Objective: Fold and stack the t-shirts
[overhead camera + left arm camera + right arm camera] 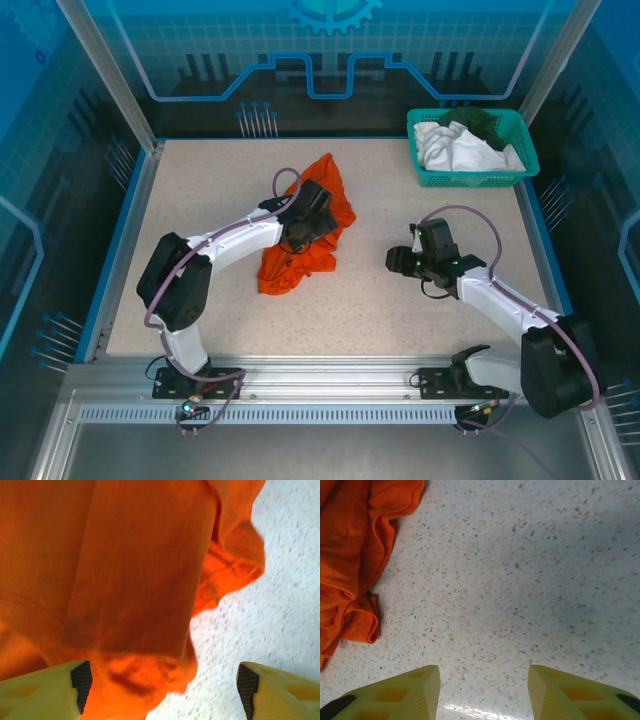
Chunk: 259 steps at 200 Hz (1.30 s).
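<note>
Speckled pale table fills a blue-framed cell. In the top external view the orange t-shirt lies crumpled in a loose heap left of centre. It is well apart from the teal basket in the far right corner, where the white t-shirts and a dark green t-shirt sit bundled together. The left gripper is down over the middle of the orange heap, but its wrist hides the fingers from above, so this view does not show whether any cloth is pinched. The right gripper sits over bare table to the right of the heap, pointing toward it. In the left wrist view the left gripper has its jaws spread wide. One side is against the folded orange cloth, the other is over bare table, and nothing is clamped. In the right wrist view the right gripper is parted and empty above the table. The heap's nearest hemmed edge lies off to its left, near but not touching. The shirt looks light, limp and easily bunched. It will not hold a shape, and a pinch in the middle would likely lift only a wad. A better hold is probably on the stitched hem or a sleeve edge, with one gripper at each of two corners, so the cloth can be drawn flat before folding.
</note>
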Each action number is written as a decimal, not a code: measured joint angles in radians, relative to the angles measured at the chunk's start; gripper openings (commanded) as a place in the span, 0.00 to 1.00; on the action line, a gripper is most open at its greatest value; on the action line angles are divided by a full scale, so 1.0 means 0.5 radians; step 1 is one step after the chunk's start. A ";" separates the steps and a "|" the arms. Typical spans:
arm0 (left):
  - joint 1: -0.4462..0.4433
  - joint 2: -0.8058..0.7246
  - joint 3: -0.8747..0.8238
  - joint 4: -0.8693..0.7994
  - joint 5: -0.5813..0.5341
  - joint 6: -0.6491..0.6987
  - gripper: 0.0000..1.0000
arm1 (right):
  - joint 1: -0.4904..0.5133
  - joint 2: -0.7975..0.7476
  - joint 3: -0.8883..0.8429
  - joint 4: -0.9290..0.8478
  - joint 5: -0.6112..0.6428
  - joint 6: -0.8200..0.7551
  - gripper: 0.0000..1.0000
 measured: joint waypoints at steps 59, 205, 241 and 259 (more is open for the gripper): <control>0.141 0.211 0.155 0.003 0.063 0.082 0.76 | 0.002 0.732 0.624 0.008 -0.074 0.052 0.62; 0.146 0.317 0.305 -0.125 0.206 0.477 0.18 | 0.070 1.775 1.782 -0.208 -0.201 -0.122 0.36; 0.150 0.317 0.358 -0.152 0.208 0.562 0.00 | 0.070 1.817 1.807 -0.254 -0.201 -0.146 0.17; 0.151 0.316 0.400 -0.161 0.206 0.607 0.00 | 0.070 1.853 1.852 -0.269 -0.205 -0.169 0.09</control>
